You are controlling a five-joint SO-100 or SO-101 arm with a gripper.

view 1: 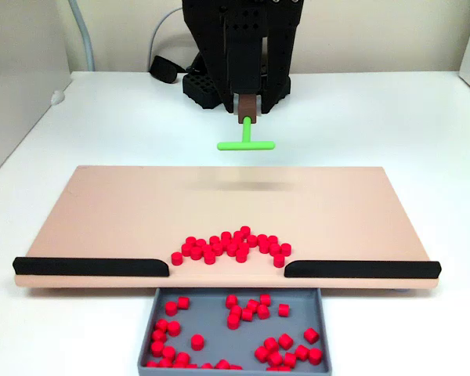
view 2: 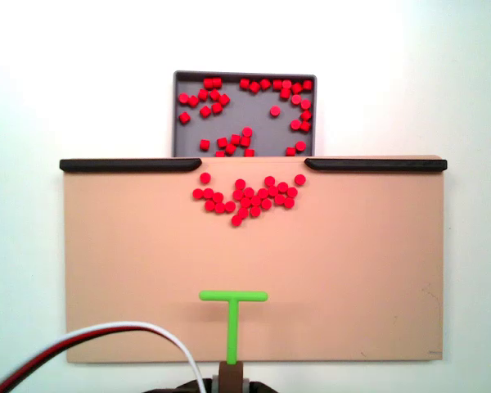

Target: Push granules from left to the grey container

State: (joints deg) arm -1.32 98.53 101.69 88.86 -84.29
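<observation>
- In a fixed view facing the arm, the granules (view 1: 231, 247) lie in a band running left to right on the beige board (view 1: 102, 219), at the gap between its black strips (view 1: 90, 267); more sit in the grey container (view 1: 219, 321) just below that gap.
- The gripper (view 1: 248, 110) clamps the stem of the green T-shaped pusher (view 1: 246, 143), crossbar level, hanging over the board just inside its far edge.
- In the other fixed view, the pusher's stem points at the container (view 2: 254, 115), well short of the granules (view 2: 247, 196).
- No writing is legible.

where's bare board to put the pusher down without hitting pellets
Free: the beige board between the green pusher and the granules, plus both sides behind the black strips. Crowded: the gap before the grey container.
</observation>
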